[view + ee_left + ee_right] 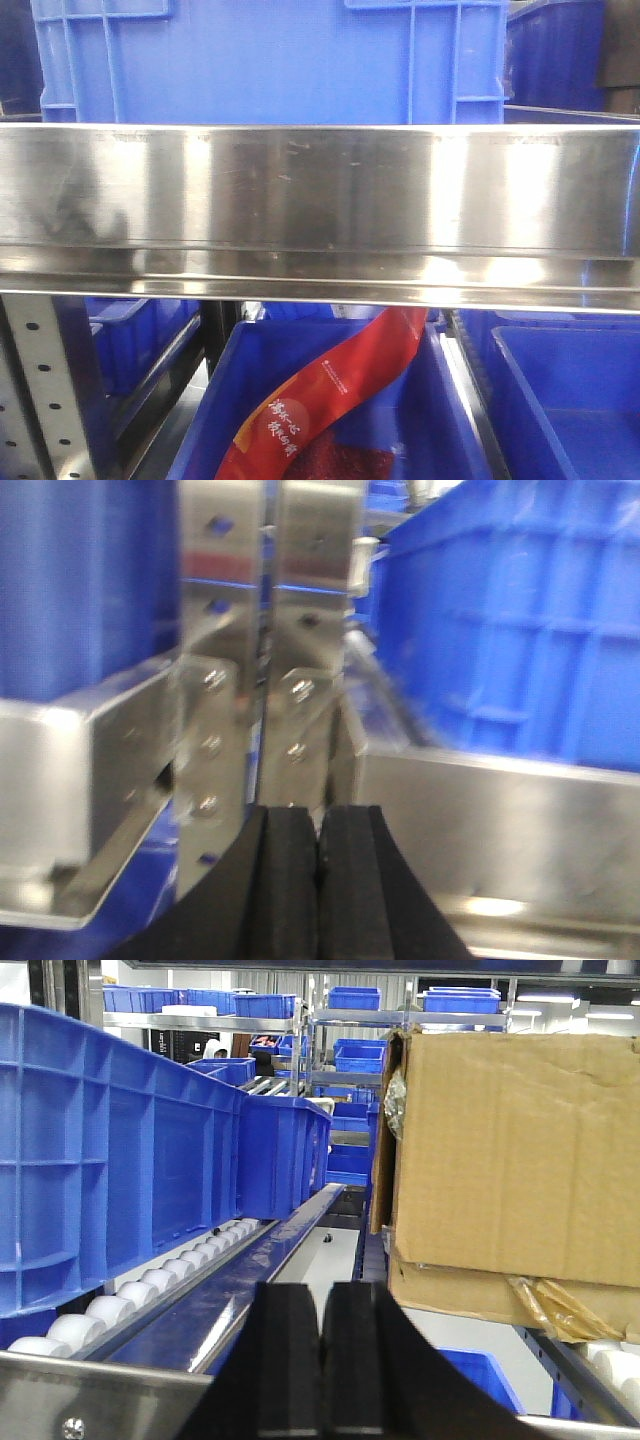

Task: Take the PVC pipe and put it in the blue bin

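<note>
No PVC pipe shows in any view. Several blue bins are in sight: one [270, 60] sits on the steel shelf rail [320, 210] straight ahead, and another [330, 400] below it holds a red packet [340, 385]. My left gripper [319, 820] is shut with nothing between its black pads, pointing at a steel shelf post [265, 650] beside a blue bin [520, 630]. My right gripper [322, 1295] is shut and empty too, hovering over a roller lane [150, 1285] next to a large blue bin [110, 1150].
A cardboard box [510, 1160] stands on the right of the right wrist view. More blue bins [350, 1055] fill racks at the back. A perforated steel upright [45, 390] stands at the lower left, and another blue bin [565, 400] sits at the lower right.
</note>
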